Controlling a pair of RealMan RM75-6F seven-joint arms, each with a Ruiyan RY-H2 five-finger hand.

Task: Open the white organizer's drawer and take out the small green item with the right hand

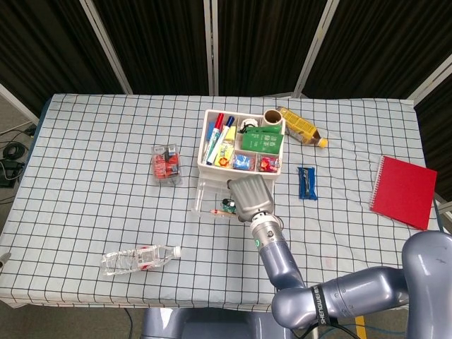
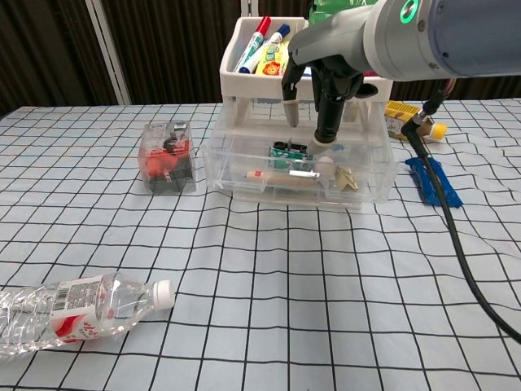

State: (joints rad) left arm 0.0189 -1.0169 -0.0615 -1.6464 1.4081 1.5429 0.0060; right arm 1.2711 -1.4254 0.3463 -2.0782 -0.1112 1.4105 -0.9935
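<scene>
White plastic organizer, top tray filled with markers, a green packet and small items, stands mid-table on the checked cloth of the table. Below the tray, I see its clear drawer pulled out toward me; contents: small green item at the drawer's middle, a pale stick-like piece in front of it, a small white round piece and a gold-coloured bit to the right. My right robot hand hangs above the open drawer with fingers apart and pointing down; one fingertip is just beside the green item, another fingertip is higher, in front of the tray edge. It grasps nothing; whether the lower fingertip touches the green item I cannot tell. In the head view the back of the same robot hand covers the drawer's right part. Left robot hand: only a fingertip shows, at the head view's left edge. Other entries: clear box with red and black contents left of the organizer; crushed clear plastic bottle lying on its side at the near left; yellow bottle and blue wrapped bar right of the organizer; red spiral notebook at the far right.
</scene>
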